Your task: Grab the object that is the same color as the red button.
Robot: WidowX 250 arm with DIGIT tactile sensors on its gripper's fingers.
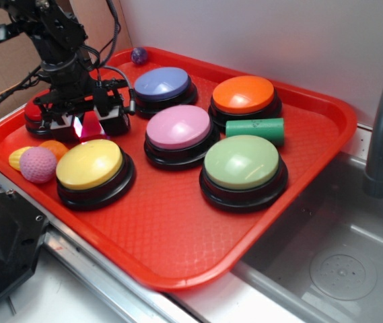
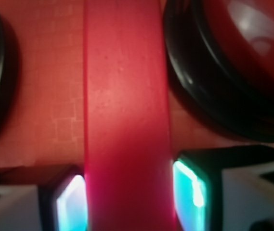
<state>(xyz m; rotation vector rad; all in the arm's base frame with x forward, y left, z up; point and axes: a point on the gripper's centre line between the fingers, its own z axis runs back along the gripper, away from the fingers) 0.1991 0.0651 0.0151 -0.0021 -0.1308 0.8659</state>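
Note:
The small glossy red block (image 2: 127,96) runs lengthwise between my two fingers in the wrist view, with both lit pads (image 2: 71,202) pressed against its sides. My gripper (image 2: 129,197) is shut on it. In the exterior view the gripper (image 1: 89,126) is low over the red tray (image 1: 178,276) at its back left, and a bit of the block (image 1: 91,125) shows between the fingers. The red button (image 1: 35,111) sits just left of the gripper, mostly hidden by it. In the wrist view its red dome (image 2: 252,43) and black base are at the upper right.
A yellow button (image 1: 90,165) stands just in front of the gripper, with pink (image 1: 178,128), blue (image 1: 162,84), orange (image 1: 243,94) and green (image 1: 241,161) buttons to the right. A green cylinder (image 1: 255,129), a pink ball (image 1: 38,165), and a purple ball (image 1: 139,55) also lie on the tray. A sink (image 1: 339,269) is at right.

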